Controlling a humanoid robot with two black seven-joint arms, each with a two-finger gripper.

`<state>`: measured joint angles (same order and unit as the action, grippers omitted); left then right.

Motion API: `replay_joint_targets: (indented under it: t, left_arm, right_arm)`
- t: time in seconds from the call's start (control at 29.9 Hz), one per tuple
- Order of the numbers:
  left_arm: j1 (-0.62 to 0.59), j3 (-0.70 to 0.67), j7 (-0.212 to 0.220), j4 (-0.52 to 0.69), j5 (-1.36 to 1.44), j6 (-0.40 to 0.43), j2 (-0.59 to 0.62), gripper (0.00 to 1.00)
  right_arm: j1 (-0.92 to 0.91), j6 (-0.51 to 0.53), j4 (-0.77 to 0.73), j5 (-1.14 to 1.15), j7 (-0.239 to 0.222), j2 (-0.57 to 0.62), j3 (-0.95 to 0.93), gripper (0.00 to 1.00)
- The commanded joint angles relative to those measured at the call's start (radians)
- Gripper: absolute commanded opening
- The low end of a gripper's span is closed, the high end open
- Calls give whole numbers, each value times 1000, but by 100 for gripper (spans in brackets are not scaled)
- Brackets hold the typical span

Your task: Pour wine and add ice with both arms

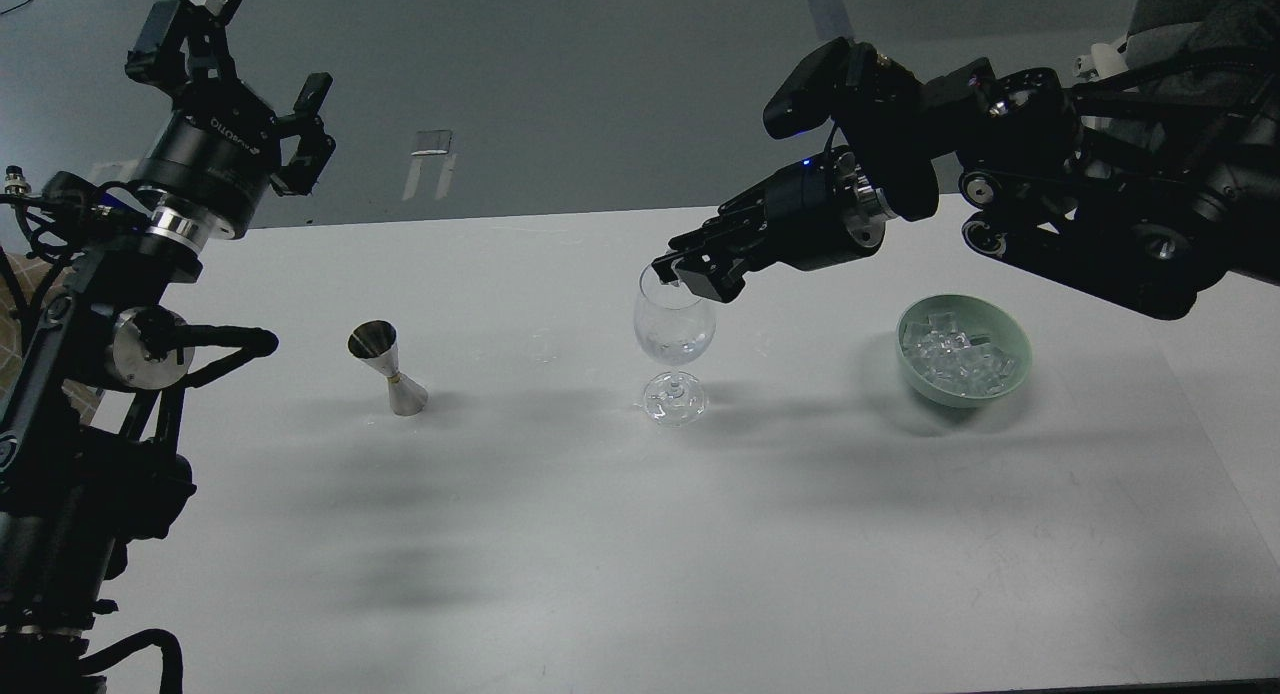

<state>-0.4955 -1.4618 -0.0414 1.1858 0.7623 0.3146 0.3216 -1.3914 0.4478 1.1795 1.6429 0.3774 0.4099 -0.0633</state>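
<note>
A clear stemmed glass (675, 329) stands mid-table. My right gripper (678, 274) hangs just over the glass's rim, its fingers pinched together on what looks like a small clear ice cube. A pale green bowl (1010, 359) to the right holds a heap of ice cubes (955, 354). My left gripper (240, 59) is raised high at the far left, open and empty, well apart from everything on the table.
A steel jigger (388, 367) stands upright on the white table (600, 534), left of the glass. My left arm's elbow and cables fill the left edge. The right arm's thick links hang above the bowl.
</note>
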Motion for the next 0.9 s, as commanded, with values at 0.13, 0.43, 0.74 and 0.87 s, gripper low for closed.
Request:
replay_joint_targets:
  t: [0.13, 0.43, 0.74, 0.87]
  left_arm:
    - [0, 0, 0, -2, 0, 0, 4, 97]
    - [0, 1, -2, -2, 0, 0, 5, 97]
    - [-2, 0, -2, -3, 0, 0, 14, 97]
    - [-2, 0, 0, -3, 0, 0, 17, 97]
  right_arm:
    - [0, -4, 0, 0, -2, 0, 0, 26]
    - [0, -7, 0, -2, -2, 3, -1, 49]
    - [-18, -49, -23, -11, -3, 17, -39, 58]
    - [-41, -54, -115, -43, -3, 18, -128, 59]
